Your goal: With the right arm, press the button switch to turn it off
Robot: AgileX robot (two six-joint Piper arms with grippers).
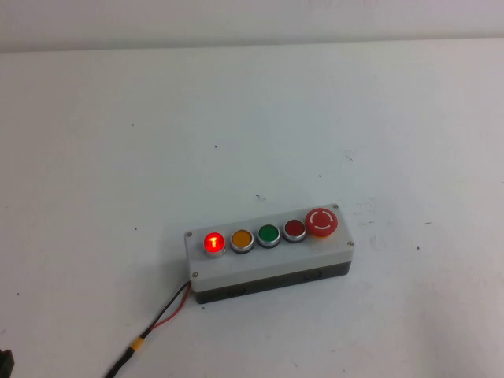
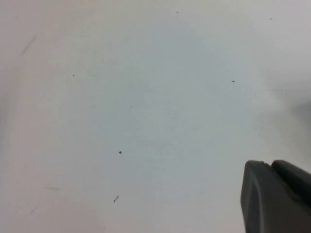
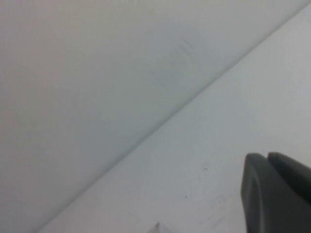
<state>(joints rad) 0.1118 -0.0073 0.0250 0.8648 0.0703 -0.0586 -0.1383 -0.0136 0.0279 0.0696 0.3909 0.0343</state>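
The grey button box (image 1: 268, 260) sits on the white surface (image 1: 118, 157), right of centre in the near half of the high view, its long side running slightly uphill to the right. Five buttons are set in a row on its top. At the left end is the button switch (image 1: 213, 242), glowing bright red inside a silver ring. Next to it come an orange button (image 1: 242, 239), a green button (image 1: 268, 235), a dark red flat button (image 1: 294, 229) and, at the right end, a large red mushroom button (image 1: 322, 221) with white arrows. A red and black cable (image 1: 161, 315) leaves the box's near left corner and runs to the near edge of the view.

Only a dark tip of the left arm appears in the high view. The left end effector (image 2: 277, 199) shows as two dark fingers over bare surface in the left wrist view; its opening cannot be told. The right end effector (image 3: 277, 191) likewise shows two dark fingers over bare surface; its opening cannot be told. Nothing is seen held by either.
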